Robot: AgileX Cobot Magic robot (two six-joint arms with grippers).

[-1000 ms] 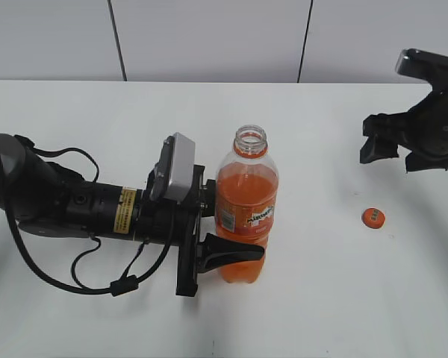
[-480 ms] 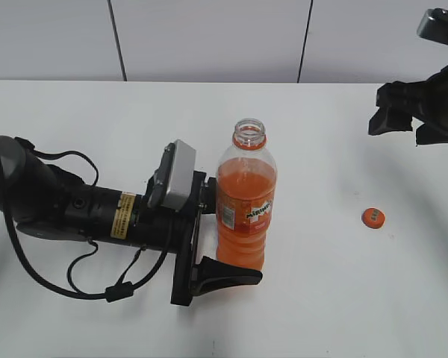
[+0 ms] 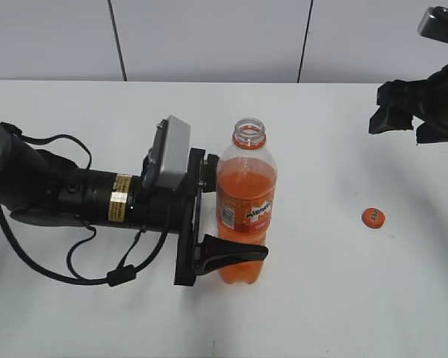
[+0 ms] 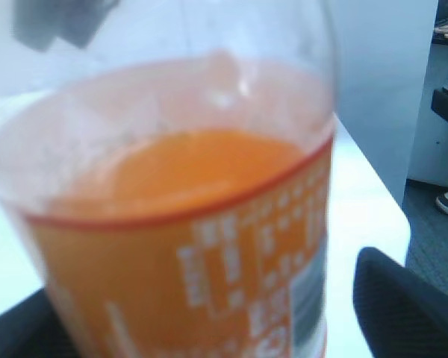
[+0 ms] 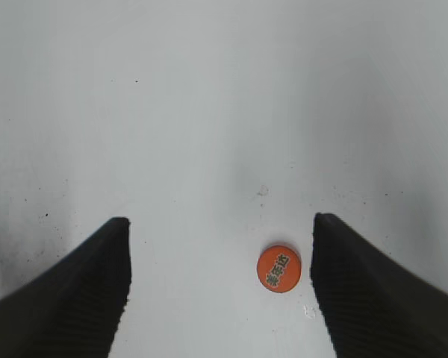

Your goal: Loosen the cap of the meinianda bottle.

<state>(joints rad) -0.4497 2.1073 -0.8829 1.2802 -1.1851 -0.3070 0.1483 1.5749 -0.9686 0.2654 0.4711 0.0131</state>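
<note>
The left gripper point(image 3: 235, 212) lies on its side, its jaws spread apart around the lower half of the bottle point(image 3: 246, 205), one finger in front of the bottle near its base. From the wrist view, the label fills the frame with a dark finger at each lower corner; whether the fingers touch the plastic cannot be told. The bottle stands upright near the middle of the white bench point(image 3: 321, 298), its mouth open, orange drink filling it to the shoulder.

Well to the right of the bottle, the small orange cap point(image 3: 372, 218) lies flat on the bench, print facing up. The right gripper point(image 3: 403, 119) hangs above and beyond the cap, to the bottle's far right, jaws wide apart and empty; its wrist camera looks down on the cap between its fingers.

The bottle is likely fairly heavy with liquid, thin-walled and smooth, so it would give under a hard squeeze and could spill now that it is open. The ribbed lower body is the firmest place to hold.

Compared with a second ago, the left jaws have widened off the bottle, and the right gripper has risen and drawn further from the bottle.
</note>
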